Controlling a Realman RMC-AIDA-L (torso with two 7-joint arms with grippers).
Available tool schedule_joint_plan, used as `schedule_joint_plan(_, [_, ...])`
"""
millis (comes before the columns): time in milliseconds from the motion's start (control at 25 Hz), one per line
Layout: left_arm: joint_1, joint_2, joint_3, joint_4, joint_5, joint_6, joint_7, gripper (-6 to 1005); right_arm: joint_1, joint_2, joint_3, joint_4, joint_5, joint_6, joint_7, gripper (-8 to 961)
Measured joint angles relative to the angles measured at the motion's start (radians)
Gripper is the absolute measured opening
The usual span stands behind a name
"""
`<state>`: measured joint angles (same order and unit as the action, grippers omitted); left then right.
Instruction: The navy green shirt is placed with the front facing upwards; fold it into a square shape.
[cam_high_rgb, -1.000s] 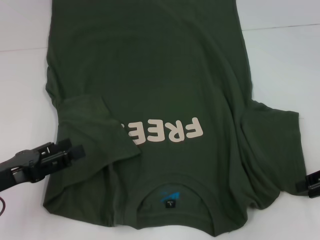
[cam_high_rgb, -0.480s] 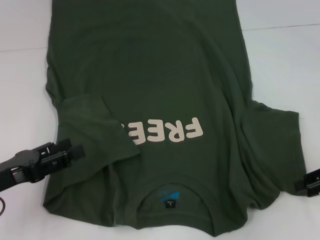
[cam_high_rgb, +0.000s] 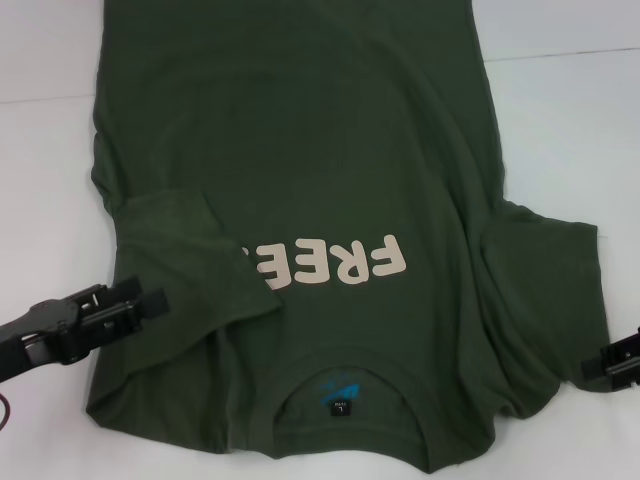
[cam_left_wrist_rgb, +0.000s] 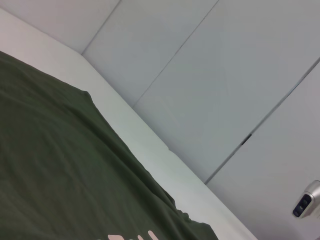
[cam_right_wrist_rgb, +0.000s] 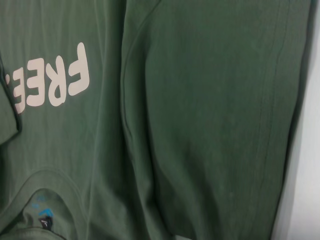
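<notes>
On the white worktop (cam_high_rgb: 560, 120) the navy green shirt (cam_high_rgb: 300, 130) lies spread with its front up, collar toward the robot and hem away from it. The cream "FREE!" lettering (cam_high_rgb: 330, 262) across the chest is partly covered: the sleeve on the robot's left (cam_high_rgb: 190, 250) is folded inward over the body and hides the end of the word. The left pincer (cam_high_rgb: 150, 303) hangs just beside that folded sleeve, over the shirt's left edge, its dark fingers pointing in toward the chest; they are spread. Just inward of it, near the collar, the small blue-and-black neck label (cam_high_rgb: 340, 395) shows inside the neckline. The right pincer (cam_high_rgb: 612, 362) is only partly in view at the far right, close beside the outer edge of the other sleeve (cam_high_rgb: 550, 290), which lies out flat and wrinkled; its state cannot be made out.
</notes>
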<state>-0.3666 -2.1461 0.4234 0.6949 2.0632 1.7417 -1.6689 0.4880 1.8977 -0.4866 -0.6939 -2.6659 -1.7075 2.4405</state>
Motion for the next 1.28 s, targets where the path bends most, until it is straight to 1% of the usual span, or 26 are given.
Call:
schedule_joint_plan(520, [0.0, 0.0, 0.0, 0.0, 0.001, -0.007, 0.0, 769, 0.014, 0.002, 0.006, 0.003, 0.007, 0.003, 0.0, 493])
schedule_joint_plan(1000, [0.0, 0.0, 0.0, 0.0, 0.0, -0.007, 0.0, 769, 0.026, 0.017, 0.004, 0.007, 0.008, 0.021, 0.0, 494])
schedule_joint_plan(1280, [0.0, 0.0, 0.0, 0.0, 0.0, -0.007, 0.0, 767, 0.029, 0.017, 0.006, 0.007, 0.008, 0.018, 0.0, 490])
